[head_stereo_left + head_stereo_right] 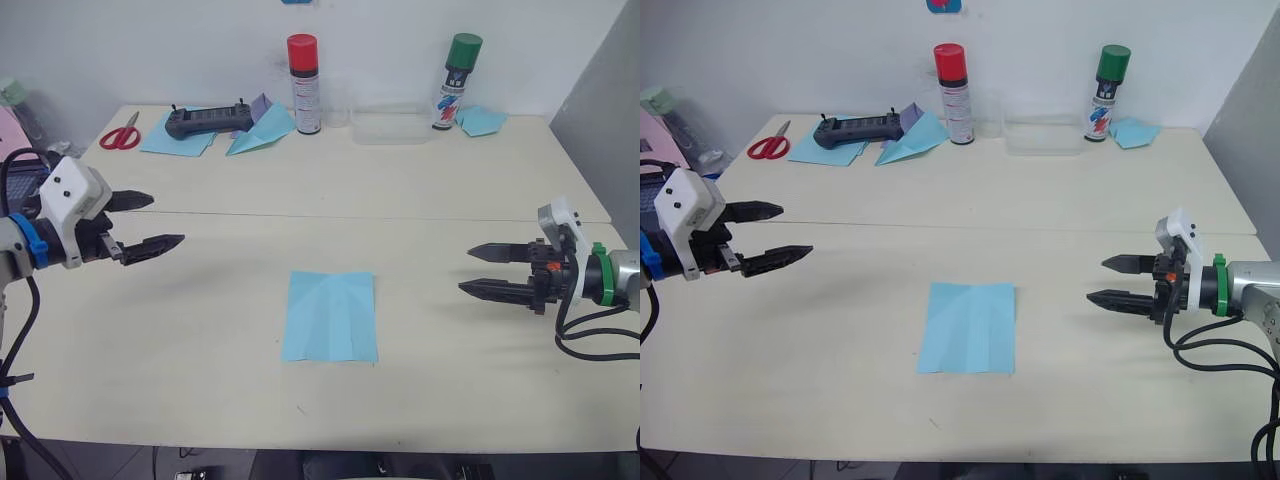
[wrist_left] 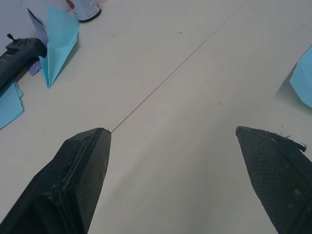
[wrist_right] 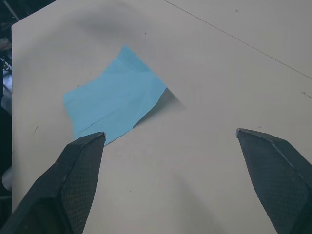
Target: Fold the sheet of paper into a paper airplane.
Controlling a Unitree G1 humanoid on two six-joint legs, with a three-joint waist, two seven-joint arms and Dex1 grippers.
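The sheet of paper (image 1: 331, 316) is a light blue rectangle with faint creases, lying flat on the cream table near its front middle. In the right wrist view the sheet of paper (image 3: 114, 100) has one edge slightly lifted. My left gripper (image 1: 150, 222) hovers open well to the left of the sheet, with nothing between its fingers. My right gripper (image 1: 478, 271) hovers open to the right of it, pointing toward it, also holding nothing. No paper airplane made from this sheet is in view.
At the table's back stand a red-capped spray can (image 1: 304, 84), a green-capped spray can (image 1: 456, 81) and a clear tray (image 1: 391, 128). Red scissors (image 1: 121, 134), a black remote (image 1: 208, 121) on blue paper, a folded blue dart (image 1: 260, 131) and another blue scrap (image 1: 482, 122) lie there too.
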